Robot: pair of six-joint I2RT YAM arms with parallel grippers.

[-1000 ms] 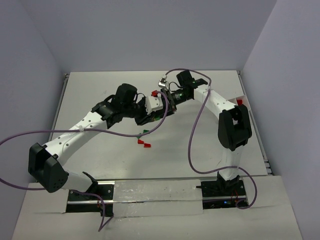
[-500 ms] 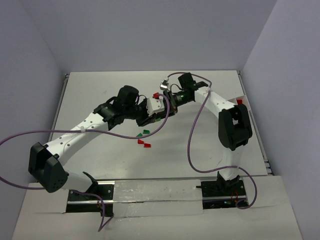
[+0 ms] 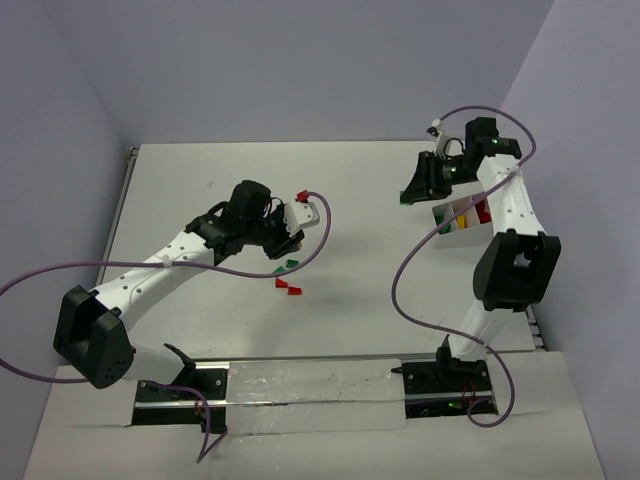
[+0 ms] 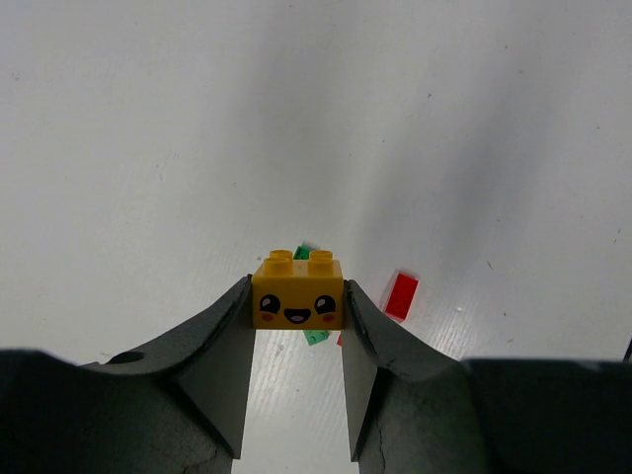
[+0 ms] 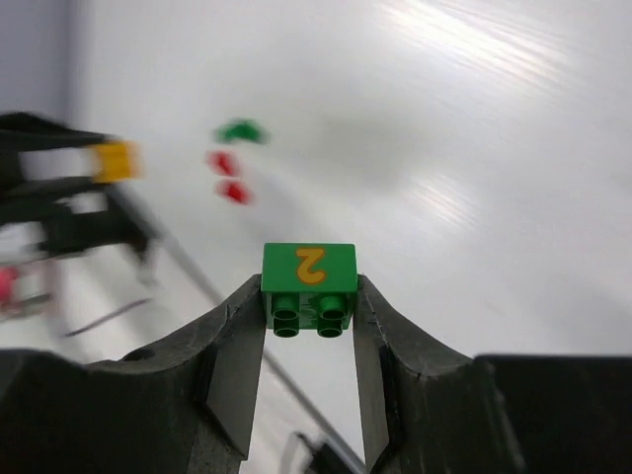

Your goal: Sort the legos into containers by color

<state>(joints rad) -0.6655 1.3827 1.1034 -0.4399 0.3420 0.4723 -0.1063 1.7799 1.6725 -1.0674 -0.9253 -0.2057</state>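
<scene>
Left arm reaches from its base to mid-table, elbow bent; the left gripper (image 4: 297, 298) is clamped on a yellow lego with a smiling face (image 4: 297, 284), held above a loose green lego (image 3: 290, 264) and red legos (image 3: 290, 287) on the table (image 3: 180, 190). Right arm stands folded at the far right; the right gripper (image 5: 309, 291) pinches a green lego marked "2" (image 5: 308, 276), apparently just left of the white tray (image 3: 452, 233) rather than over it. A second ago both grippers met at mid-table; the right arm has since swung away.
</scene>
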